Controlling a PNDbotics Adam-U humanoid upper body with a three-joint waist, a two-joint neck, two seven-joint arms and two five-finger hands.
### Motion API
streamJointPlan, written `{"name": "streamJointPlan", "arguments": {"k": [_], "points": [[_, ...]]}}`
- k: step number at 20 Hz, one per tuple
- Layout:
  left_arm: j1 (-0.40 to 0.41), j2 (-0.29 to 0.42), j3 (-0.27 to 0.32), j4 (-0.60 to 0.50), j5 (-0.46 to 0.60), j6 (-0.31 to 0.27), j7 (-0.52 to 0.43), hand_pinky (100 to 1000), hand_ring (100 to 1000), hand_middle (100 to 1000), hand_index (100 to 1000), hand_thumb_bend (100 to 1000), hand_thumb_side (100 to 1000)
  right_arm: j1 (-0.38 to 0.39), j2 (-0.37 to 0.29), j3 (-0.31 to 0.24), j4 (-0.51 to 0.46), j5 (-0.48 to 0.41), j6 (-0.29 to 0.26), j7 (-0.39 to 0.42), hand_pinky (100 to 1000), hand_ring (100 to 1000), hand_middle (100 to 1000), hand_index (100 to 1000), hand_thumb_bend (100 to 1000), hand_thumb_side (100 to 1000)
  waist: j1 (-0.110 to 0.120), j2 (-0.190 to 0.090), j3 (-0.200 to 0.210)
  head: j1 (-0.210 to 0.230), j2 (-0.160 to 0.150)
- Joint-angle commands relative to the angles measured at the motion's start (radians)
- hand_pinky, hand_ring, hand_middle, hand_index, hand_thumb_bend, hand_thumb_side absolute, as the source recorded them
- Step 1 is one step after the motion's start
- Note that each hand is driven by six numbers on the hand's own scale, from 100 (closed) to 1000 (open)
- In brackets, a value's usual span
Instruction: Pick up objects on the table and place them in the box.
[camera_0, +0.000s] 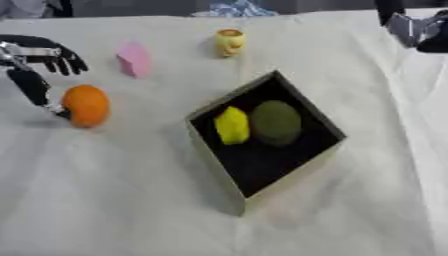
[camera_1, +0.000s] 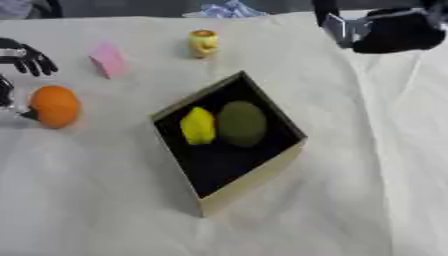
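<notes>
A cardboard box (camera_0: 325, 155) with a dark inside sits turned like a diamond at the middle of the table. In it lie a yellow lemon-like fruit (camera_0: 232, 126) and a dull green round fruit (camera_0: 276, 122), side by side. An orange (camera_0: 86, 105) rests on the cloth at the left. My left hand (camera_0: 35, 54) hovers just behind and left of it, open; the thumb reaches down to the orange's left side and the fingers hang apart from it. A pink block (camera_0: 133, 59) and a small yellow cup-like thing (camera_0: 230, 42) stand farther back. My right hand (camera_1: 395, 32) is raised at the far right.
A white cloth (camera_0: 114, 190) covers the table, with wide bare stretches in front of and to the right of the box. Bluish fabric (camera_0: 238, 8) lies at the far edge.
</notes>
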Motion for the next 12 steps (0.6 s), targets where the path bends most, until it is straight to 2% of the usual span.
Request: {"name": "streamJointPlan", "arguments": {"k": [1,6,8,12], "points": [[-0.032,-0.002,0.030,0.056,-0.036,-0.016,0.018,821,789,750,857,652,193,-0.005,-0.013,-0.025,-0.017,-0.008,0.005,-0.012,893,922,683,786,100,315,-0.003,-0.015,-0.002,0.006,-0.011],[-0.048,-0.033,0.047,0.134,-0.090,-0.050,0.016,804,774,733,823,659,178,0.000,-0.010,-0.033,-0.019,-0.014,0.011,-0.022,893,921,679,783,100,315,-0.005,-0.010,-0.005,0.010,-0.011],[-0.055,-0.044,0.060,0.165,-0.122,-0.065,0.017,793,762,718,805,624,163,0.001,-0.009,-0.035,-0.020,-0.017,0.013,-0.026,893,921,678,782,100,314,-0.005,-0.009,-0.006,0.011,-0.012],[-0.057,-0.056,0.078,0.187,-0.140,-0.094,0.039,747,691,633,722,409,100,0.006,-0.007,-0.042,-0.019,-0.019,0.017,-0.035,893,920,676,780,100,314,-0.007,-0.008,-0.006,0.009,-0.010]]}}
